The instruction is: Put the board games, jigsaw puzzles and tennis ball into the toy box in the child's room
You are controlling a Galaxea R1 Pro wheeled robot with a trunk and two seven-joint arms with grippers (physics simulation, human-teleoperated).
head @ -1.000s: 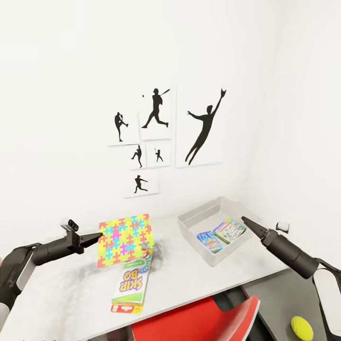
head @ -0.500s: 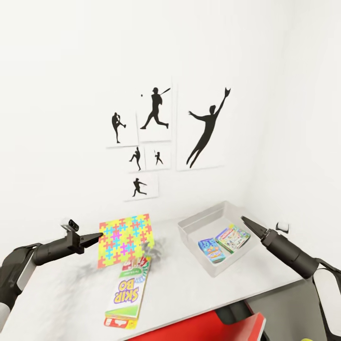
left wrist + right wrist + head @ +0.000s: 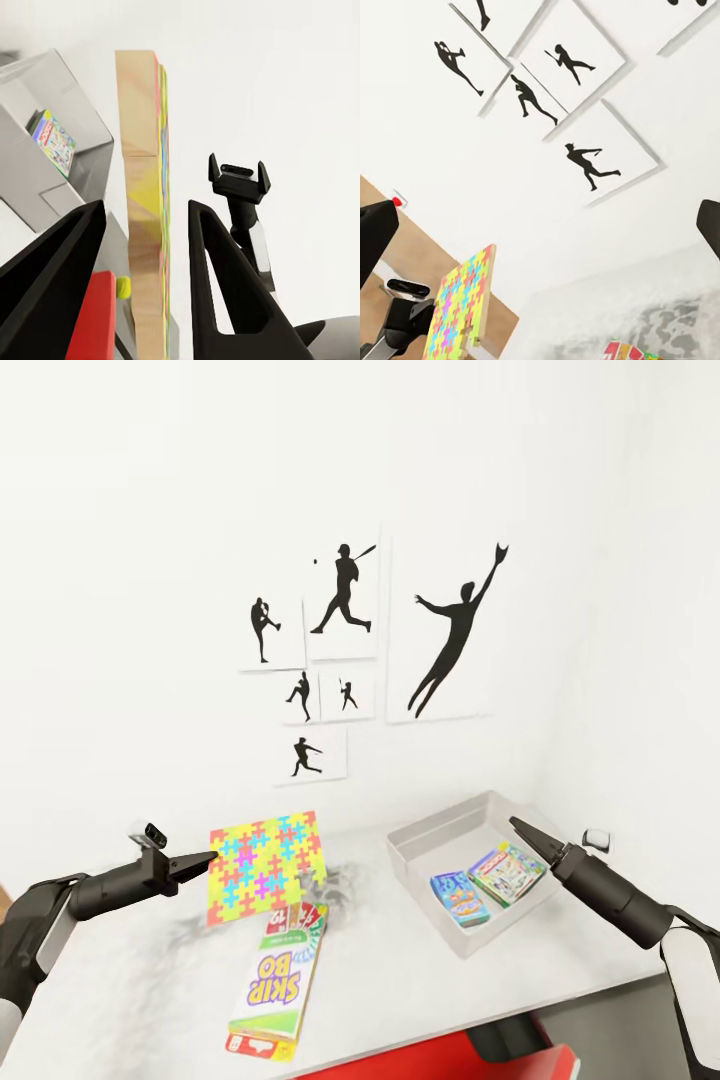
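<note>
Cam panned, scene static. L tool (image 3: 205,860) still clamped on puzzle (image 3: 265,862), R tool (image 3: 520,830) open over toy box (image 3: 440,828); no drop yet.

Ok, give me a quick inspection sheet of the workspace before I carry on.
Surface: table, pale, dark smudges mid-top.
Job's things: jigsaw puzzle upright in the left gripper; SKIP BO box flat on the table; two board games in the toy box.
Clutter: nothing seen.
Grippers: left shut on the puzzle's edge; right gripper above the toy box, open.
Cables: nothing seen.
Surroundings: baseball silhouettes, red chair.
</note>
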